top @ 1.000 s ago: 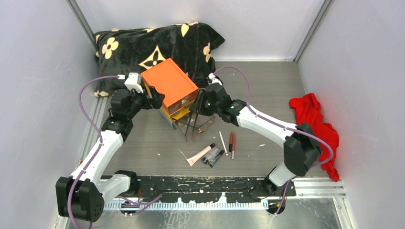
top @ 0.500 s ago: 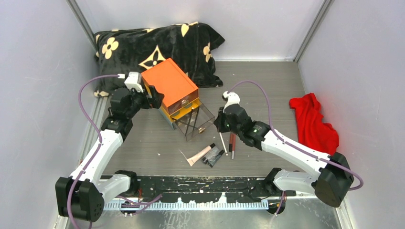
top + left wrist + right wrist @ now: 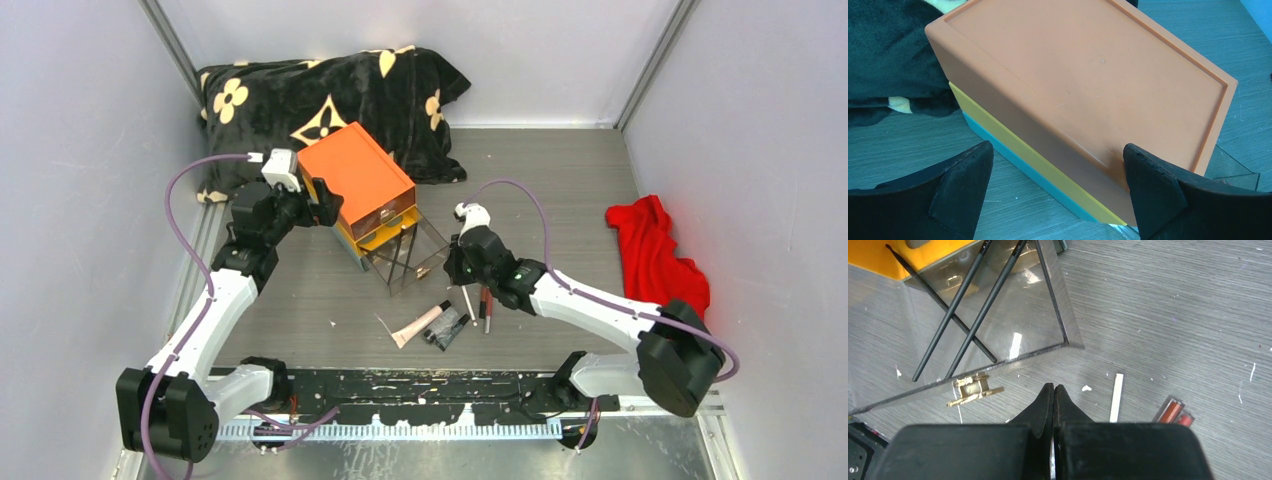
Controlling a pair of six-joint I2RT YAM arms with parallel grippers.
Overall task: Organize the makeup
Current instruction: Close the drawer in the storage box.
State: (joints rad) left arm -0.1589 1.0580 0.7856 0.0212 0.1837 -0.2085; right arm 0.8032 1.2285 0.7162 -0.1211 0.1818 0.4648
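The makeup lies on the floor in front of the drawer: a pinkish tube (image 3: 420,323), a black tube (image 3: 448,327), a thin white pencil (image 3: 466,299) and red pencils (image 3: 486,303). My right gripper (image 3: 455,268) is shut with nothing seen in it, low over the floor just left of the white pencil (image 3: 1117,397). Its closed tips (image 3: 1053,387) point at the drawer's front. The red pencils (image 3: 1175,411) show at the right. My left gripper (image 3: 322,205) is open, and in the left wrist view (image 3: 1057,147) its jaws straddle the orange box (image 3: 1088,75). No compacts are in view.
The orange box (image 3: 355,178) has a clear drawer (image 3: 405,255) pulled out, holding three thin black sticks (image 3: 973,305), with a gold handle (image 3: 973,389) on its front. A black flowered cloth (image 3: 320,95) lies behind. A red cloth (image 3: 655,255) lies at the right.
My right arm has pulled back from the drawer toward the near side and now sits low beside the white pencil. The left arm has not moved.
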